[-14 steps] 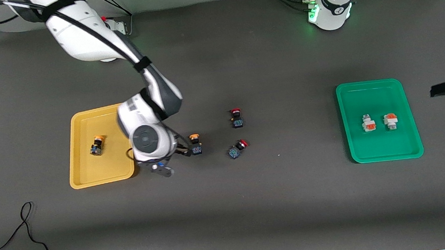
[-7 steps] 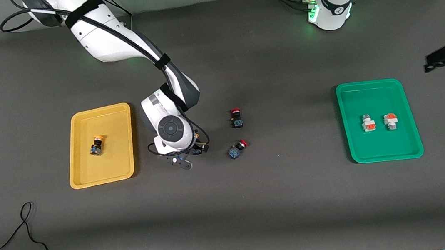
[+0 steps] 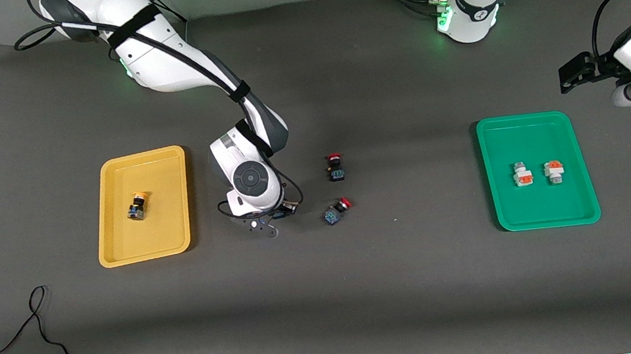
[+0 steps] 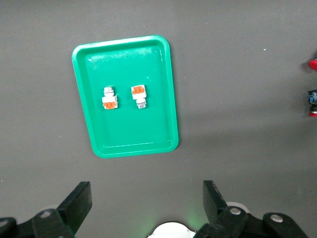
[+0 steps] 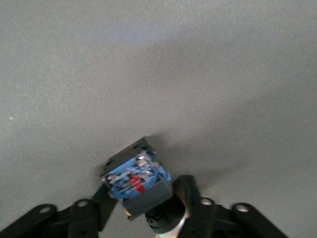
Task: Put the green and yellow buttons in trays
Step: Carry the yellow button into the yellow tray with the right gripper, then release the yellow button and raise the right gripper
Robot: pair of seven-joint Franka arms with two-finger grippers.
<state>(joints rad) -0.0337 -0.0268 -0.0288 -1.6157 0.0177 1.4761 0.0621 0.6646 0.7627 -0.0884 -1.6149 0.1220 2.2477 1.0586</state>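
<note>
My right gripper (image 3: 279,211) is low over the table between the mustard yellow tray (image 3: 170,229) and the red-capped switches. It is closing on a black button with an orange-yellow cap and blue base (image 5: 134,177), which shows between the fingers in the right wrist view. A second yellow-capped button (image 3: 138,205) lies in the yellow tray. Two white buttons with orange bands (image 3: 522,175) (image 3: 553,171) lie in the green tray (image 3: 524,135). My left gripper (image 3: 571,73) is open and empty, raised over the table at the left arm's end. Its wrist view shows the green tray (image 4: 129,134) and both white buttons (image 4: 109,98) (image 4: 139,95).
Two black switches with red caps (image 3: 336,167) (image 3: 337,211) lie mid-table beside my right gripper, toward the left arm's end. A black cable (image 3: 44,350) lies loose on the table near the front camera at the right arm's end.
My right gripper has moved from the yellow tray's edge to the yellow-capped button and is closing around it. My left arm has risen and drawn back from the green tray.
</note>
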